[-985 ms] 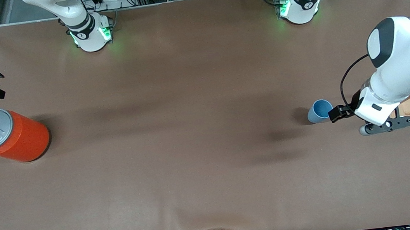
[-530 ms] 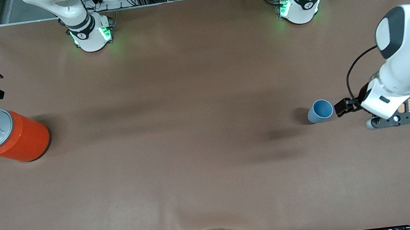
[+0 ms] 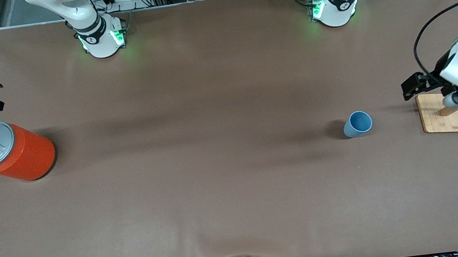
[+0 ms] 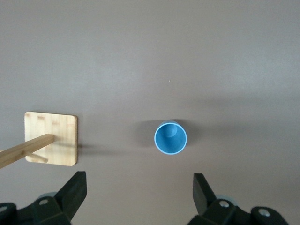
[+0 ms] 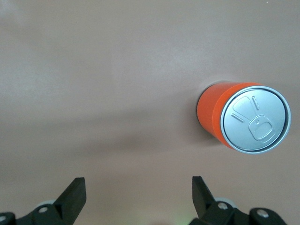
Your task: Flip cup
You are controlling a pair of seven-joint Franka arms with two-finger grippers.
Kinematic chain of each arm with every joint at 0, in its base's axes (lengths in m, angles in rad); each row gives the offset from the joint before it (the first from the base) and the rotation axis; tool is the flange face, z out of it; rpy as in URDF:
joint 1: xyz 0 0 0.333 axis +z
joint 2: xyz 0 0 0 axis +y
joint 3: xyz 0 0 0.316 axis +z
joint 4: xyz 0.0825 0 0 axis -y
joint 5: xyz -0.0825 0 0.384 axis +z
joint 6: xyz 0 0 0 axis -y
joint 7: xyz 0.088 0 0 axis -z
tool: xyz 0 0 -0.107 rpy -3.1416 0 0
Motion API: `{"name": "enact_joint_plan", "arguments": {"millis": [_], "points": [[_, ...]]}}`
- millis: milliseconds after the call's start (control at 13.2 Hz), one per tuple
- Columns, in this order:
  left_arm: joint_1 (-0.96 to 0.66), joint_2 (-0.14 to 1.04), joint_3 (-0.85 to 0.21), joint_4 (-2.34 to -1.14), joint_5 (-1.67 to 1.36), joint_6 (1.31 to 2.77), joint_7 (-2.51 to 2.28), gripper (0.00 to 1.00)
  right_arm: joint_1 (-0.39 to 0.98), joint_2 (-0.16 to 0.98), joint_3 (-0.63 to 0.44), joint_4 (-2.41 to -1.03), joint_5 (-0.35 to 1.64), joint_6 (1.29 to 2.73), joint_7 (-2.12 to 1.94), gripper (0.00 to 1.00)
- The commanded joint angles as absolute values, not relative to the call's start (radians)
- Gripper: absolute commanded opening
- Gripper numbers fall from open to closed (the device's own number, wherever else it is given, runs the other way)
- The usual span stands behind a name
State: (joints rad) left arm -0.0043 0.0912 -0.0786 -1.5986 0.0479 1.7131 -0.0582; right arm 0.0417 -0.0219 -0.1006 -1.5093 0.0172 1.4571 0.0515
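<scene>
Light-blue cup (image 3: 358, 124) stands upright, mouth up, nothing inside.

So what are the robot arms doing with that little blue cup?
Right now nothing is holding it. The cup stands on the brown table with its opening facing up. The left gripper is open and empty, up in the air near a small wooden stand at the left arm's end of the table. The right gripper, also open, waits near the orange can at the right arm's end of the table.
</scene>
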Motion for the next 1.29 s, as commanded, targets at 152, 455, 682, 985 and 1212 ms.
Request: {"name": "enact_joint_plan", "arguments": {"millis": [152,455,682,985,1212], "points": [[-0.018,-0.029,-0.057,-1.623,0.044,1.563,-0.026,1.00,0.034,-0.034,-0.097,-1.513,0.014,1.457,0.054,1.00],[-0.028,-0.028,-0.006,-1.551,0.048,1.537,0.004,1.00,0.034,-0.034,-0.097,-1.513,0.014,1.457,0.054,1.00],[-0.038,-0.035,0.046,-1.543,0.045,1.531,0.067,1.00,0.035,-0.034,-0.097,-1.513,0.014,1.457,0.054,1.00],[-0.040,-0.051,0.057,-1.539,0.035,1.508,0.022,1.00,0.037,-0.028,-0.097,-1.514,0.015,1.457,0.054,1.00],[-0.038,-0.061,0.005,-1.546,0.032,1.473,-0.066,1.00,0.037,-0.028,-0.097,-1.514,0.017,1.457,0.054,1.00]]}}
